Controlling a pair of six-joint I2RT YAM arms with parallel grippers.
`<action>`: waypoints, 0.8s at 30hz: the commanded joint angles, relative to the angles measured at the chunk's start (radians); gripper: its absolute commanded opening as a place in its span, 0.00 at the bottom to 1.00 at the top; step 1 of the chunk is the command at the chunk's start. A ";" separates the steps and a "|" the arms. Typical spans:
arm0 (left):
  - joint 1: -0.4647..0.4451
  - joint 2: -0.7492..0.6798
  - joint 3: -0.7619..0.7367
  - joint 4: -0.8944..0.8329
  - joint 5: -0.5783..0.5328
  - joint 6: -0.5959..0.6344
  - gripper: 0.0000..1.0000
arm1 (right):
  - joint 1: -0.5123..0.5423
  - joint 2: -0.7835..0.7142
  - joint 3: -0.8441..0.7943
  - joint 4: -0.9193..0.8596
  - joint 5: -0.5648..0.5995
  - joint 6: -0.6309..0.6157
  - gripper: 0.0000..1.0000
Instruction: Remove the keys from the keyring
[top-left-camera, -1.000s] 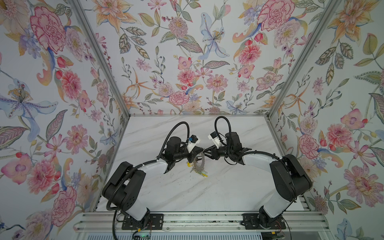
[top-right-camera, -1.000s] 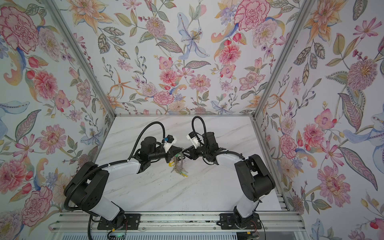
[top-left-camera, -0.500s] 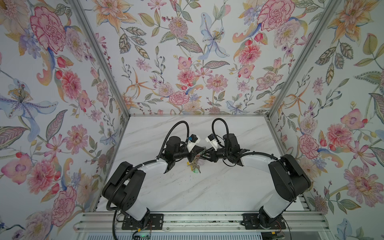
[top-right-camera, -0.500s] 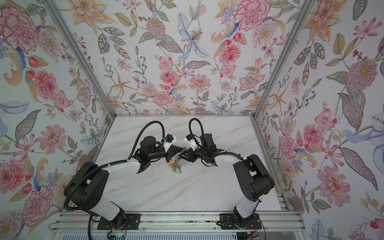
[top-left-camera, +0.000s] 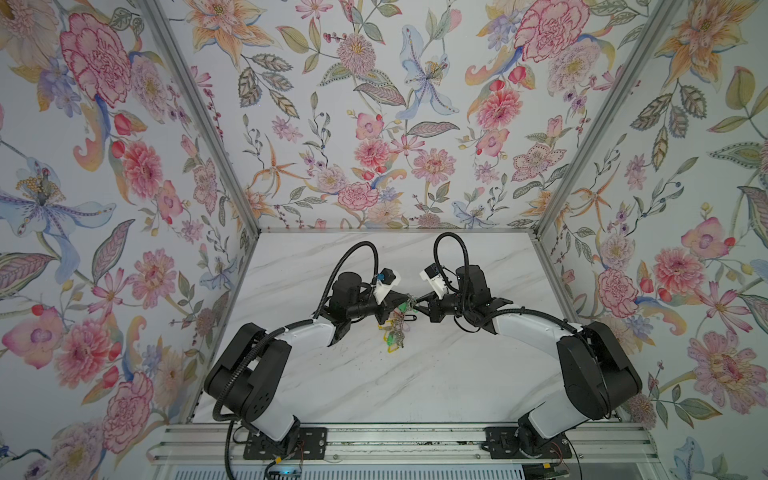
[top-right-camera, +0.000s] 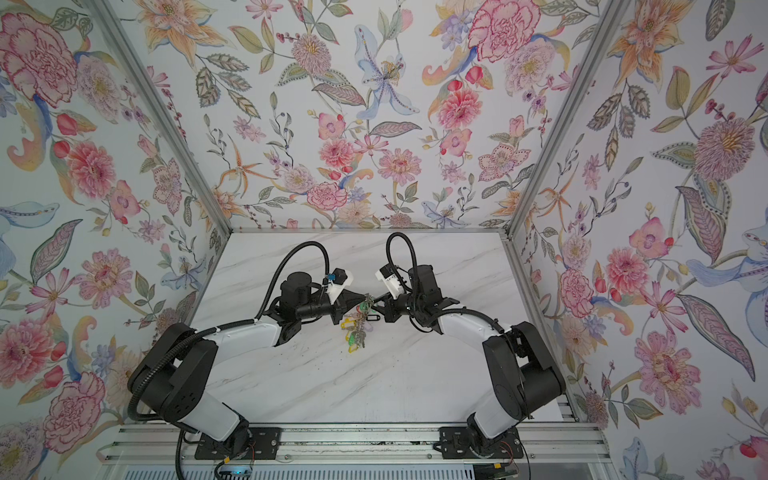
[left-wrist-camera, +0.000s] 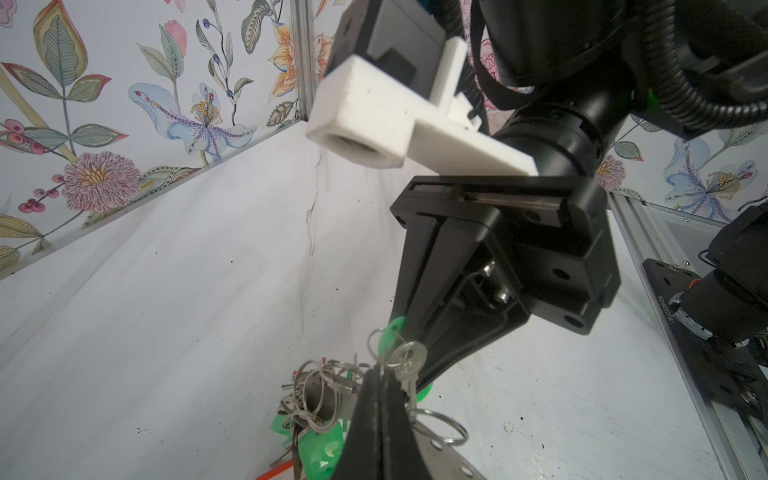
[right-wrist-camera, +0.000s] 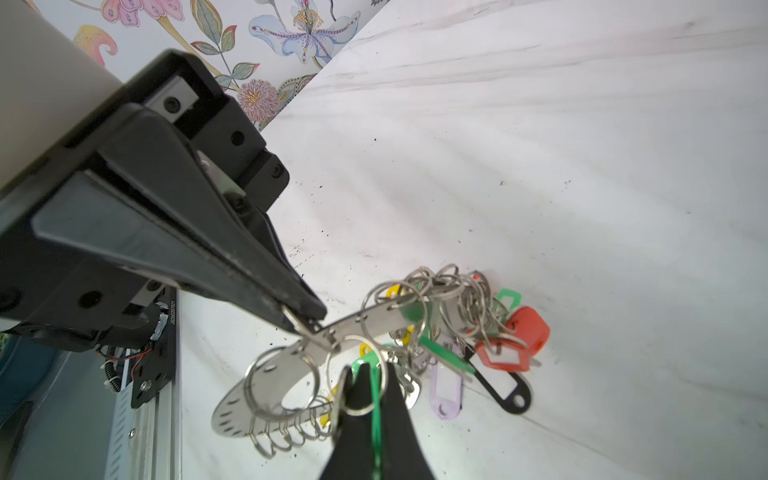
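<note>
**Steel disc pinched at the rim, one green tag ready to come off**

Both pincers meet above the middle of the desk (top-left-camera: 374, 386). The left pincer (right-wrist-camera: 305, 322) is pressed together on the rim of the keyring (right-wrist-camera: 232, 409), beside one of its small holes. The right pincer (right-wrist-camera: 365, 370) is pressed together on a green tag (left-wrist-camera: 392, 328), at the end where its ring sits. The keys (right-wrist-camera: 409, 388) hang from the keyring in one bunch just below the pincers, and the lowest tags seem to touch the desk.

To do this step well, I think the left arm should hold the disc steady while the right one turns its ring, so the wire end can travel through the rim hole. A straight pull would probably only drag the whole bunch, or slip off the smooth plastic.

The disc is thin, flat, dull grey metal with a wide round opening. The split rings (right-wrist-camera: 457, 286) are thin springy wire and lie tangled. The tags are oblong glossy plastic, such as the red tag (right-wrist-camera: 528, 332) and the black tag (right-wrist-camera: 503, 386).
</note>
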 joint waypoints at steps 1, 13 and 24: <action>0.013 -0.023 0.025 0.038 0.030 -0.005 0.00 | -0.013 -0.055 -0.020 -0.065 0.088 -0.034 0.01; 0.003 -0.003 0.025 0.020 0.017 0.011 0.00 | -0.011 -0.220 0.028 -0.171 0.311 -0.117 0.00; -0.067 -0.016 0.069 -0.136 -0.096 0.132 0.00 | 0.086 -0.194 0.148 -0.269 0.415 -0.238 0.00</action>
